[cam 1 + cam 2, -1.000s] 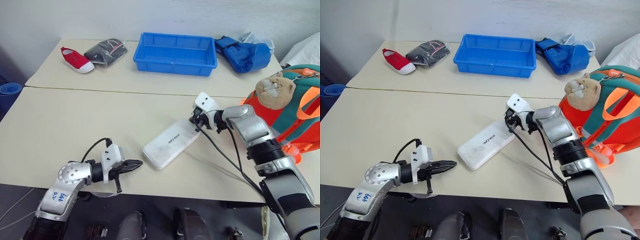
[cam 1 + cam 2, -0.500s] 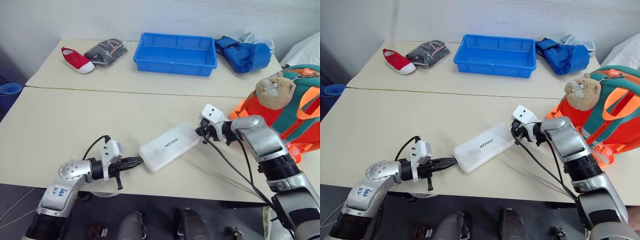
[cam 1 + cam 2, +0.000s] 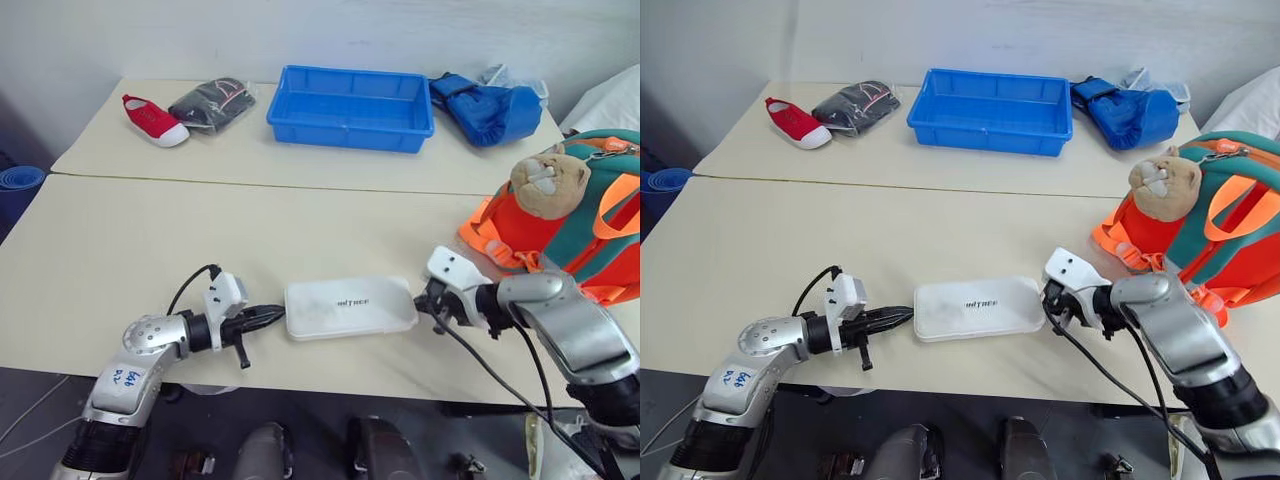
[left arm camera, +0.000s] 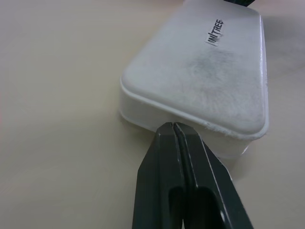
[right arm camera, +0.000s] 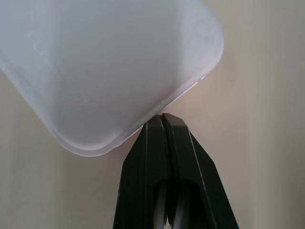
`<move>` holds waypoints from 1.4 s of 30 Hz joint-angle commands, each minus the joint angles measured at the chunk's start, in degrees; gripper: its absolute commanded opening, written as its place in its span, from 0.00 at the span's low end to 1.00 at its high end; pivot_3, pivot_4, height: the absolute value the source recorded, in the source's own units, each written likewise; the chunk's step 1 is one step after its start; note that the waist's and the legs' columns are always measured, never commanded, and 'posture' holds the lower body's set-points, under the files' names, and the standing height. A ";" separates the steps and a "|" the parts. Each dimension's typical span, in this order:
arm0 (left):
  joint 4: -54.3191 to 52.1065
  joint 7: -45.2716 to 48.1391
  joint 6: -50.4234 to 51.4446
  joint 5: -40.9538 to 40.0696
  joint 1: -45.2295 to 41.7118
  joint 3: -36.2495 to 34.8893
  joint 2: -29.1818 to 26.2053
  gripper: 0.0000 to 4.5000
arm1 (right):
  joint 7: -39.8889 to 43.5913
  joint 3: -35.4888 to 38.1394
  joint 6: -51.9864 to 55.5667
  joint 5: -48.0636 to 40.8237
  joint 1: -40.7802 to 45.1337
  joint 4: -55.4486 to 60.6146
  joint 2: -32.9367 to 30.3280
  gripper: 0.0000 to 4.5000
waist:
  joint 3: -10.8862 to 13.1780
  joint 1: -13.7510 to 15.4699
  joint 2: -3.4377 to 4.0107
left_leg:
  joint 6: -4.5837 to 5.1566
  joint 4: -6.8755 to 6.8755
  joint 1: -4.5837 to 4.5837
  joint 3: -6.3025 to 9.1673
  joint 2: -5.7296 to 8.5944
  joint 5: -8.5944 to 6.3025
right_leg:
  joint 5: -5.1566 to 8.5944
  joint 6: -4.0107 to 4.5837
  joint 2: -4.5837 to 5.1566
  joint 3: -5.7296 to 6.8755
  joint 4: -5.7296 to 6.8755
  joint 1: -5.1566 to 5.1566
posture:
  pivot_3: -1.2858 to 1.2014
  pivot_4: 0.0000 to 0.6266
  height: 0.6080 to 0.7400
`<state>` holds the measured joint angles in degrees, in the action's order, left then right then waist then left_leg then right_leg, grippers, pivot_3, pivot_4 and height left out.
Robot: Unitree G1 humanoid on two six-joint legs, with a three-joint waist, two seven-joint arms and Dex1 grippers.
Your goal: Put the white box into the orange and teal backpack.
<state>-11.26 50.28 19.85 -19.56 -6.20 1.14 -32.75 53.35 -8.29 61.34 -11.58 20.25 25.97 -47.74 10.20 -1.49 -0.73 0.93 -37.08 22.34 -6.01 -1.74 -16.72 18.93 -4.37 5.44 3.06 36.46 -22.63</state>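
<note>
A little way back from the front edge of the table [image 3: 120, 250], the white box [image 3: 350, 306] lies flat, pinned end to end. The left gripper [image 3: 270, 318], fingers pressed together, butts one short end; the right gripper [image 3: 424, 300], fingers also pressed together, meets the other. Nothing is pinched here, so the squeeze could let the smooth box slip or pop out sideways. Off to the right stands the orange and teal backpack [image 3: 570, 235], well apart. Farther back sits a blue tray [image 3: 350, 106].
</note>
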 commanded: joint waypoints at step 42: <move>42.47 -28.61 72.65 -54.92 -34.64 1.58 2.40 0.99 | -8.26 1.14 -15.10 -3.42 -8.81 -0.93 5.35 0.00 | -0.17 0.42 -0.58 | -0.35 -0.21 -0.23 0.23 0.09 0.20 | 0.02 -0.09 -0.01 0.14 0.21 0.28 | 0.52 0.24 1.00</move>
<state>30.24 23.42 91.81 -72.50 -41.95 1.11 -31.28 45.05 -6.05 45.50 -13.50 11.16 23.93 -43.14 10.02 -1.07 -1.31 0.58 -37.30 22.11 -5.79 -1.66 -16.52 18.95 -4.46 5.43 3.21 36.67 -22.35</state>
